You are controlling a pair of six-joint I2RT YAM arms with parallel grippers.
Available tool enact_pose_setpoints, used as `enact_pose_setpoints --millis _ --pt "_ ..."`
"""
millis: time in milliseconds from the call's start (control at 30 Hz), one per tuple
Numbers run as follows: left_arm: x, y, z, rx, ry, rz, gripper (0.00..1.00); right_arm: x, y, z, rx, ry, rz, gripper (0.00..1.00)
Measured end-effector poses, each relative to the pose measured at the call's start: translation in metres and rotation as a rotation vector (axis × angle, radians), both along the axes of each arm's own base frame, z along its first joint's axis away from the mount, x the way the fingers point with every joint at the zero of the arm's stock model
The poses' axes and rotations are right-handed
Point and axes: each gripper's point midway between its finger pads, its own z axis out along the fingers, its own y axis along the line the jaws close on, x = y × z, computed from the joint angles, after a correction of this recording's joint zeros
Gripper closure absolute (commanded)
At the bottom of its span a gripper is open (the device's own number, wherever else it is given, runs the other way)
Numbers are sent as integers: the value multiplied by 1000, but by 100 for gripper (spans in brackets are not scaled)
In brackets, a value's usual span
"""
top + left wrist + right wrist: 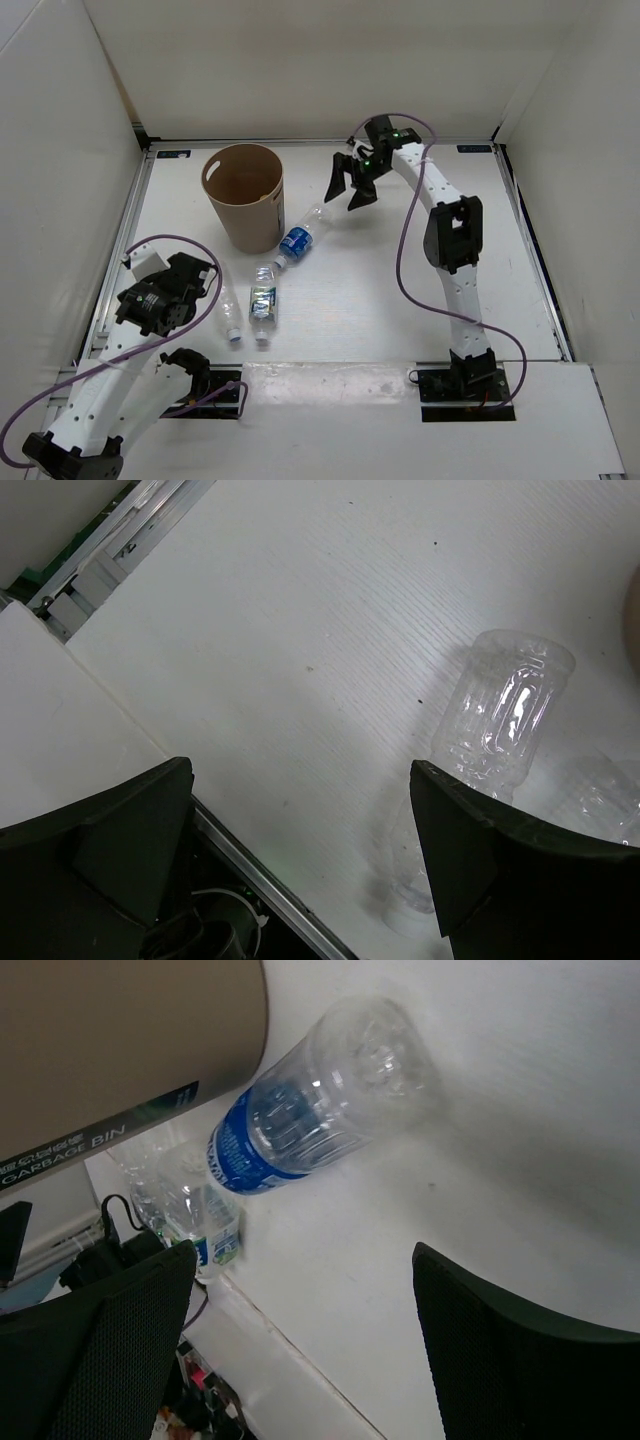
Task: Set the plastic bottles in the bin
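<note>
Currently in view: three plastic bottles, one bin, two grippers. No bottle inside the bin as far as visible; all three lying on their sides on the flat white table (400,300).

1. Clear plastic bottle with blue label (297,239)
- Long axis diagonal: cap toward near left, base toward far right.
- Located just beside the near-right foot of the bin; contact not determinable.
- Label print not legible.

2. Clear plastic bottle with green-blue label (263,301)
- Long axis near to far, cap at the near end.
- Located close to the near edge of the table, left of the middle, nearer than bottle 1.
- Label print too small to read.

3. Plain clear plastic bottle (505,705)
- Long axis roughly near to far, cap at the near end, base at the far end.
- Located just beside bottle 2, on its left; no label.

4. Tan round cardboard-coloured bin (243,196)
- Upright, mouth upward, far left on the table.
- Carries a dark strip label (100,1128) reading "GARBAGE BIN".

5. Left gripper (300,770)
- Fingers wide apart, nothing between them.
- Positioned near left, to the left of bottle 3.

6. Right gripper (350,188)
- Fingers wide apart, nothing gripped.
- Positioned far, right of the bin, above the table beyond the base of bottle 1.
</note>
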Motion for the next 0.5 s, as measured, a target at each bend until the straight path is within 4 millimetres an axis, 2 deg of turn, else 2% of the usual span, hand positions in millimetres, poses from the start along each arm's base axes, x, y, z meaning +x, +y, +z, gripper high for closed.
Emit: enact_pose_setpoints --millis 100,167,233,367,500 --pt "0 -1 0 0 0 -5 0 -17 12 2 -9 17 17 10" --pt "0 -1 0 2 2 -7 0 -32 13 1 -41 47 13 10" --pt "0 -1 0 5 7 -7 0 -40 7 1 -92 57 -15 10" --pt "0 -1 -1 13 18 -18 0 -36 -6 14 -219 -52 -68 10" --pt "1 -1 0 16 18 -26 0 -38 -9 43 -369 -204 -158 10"
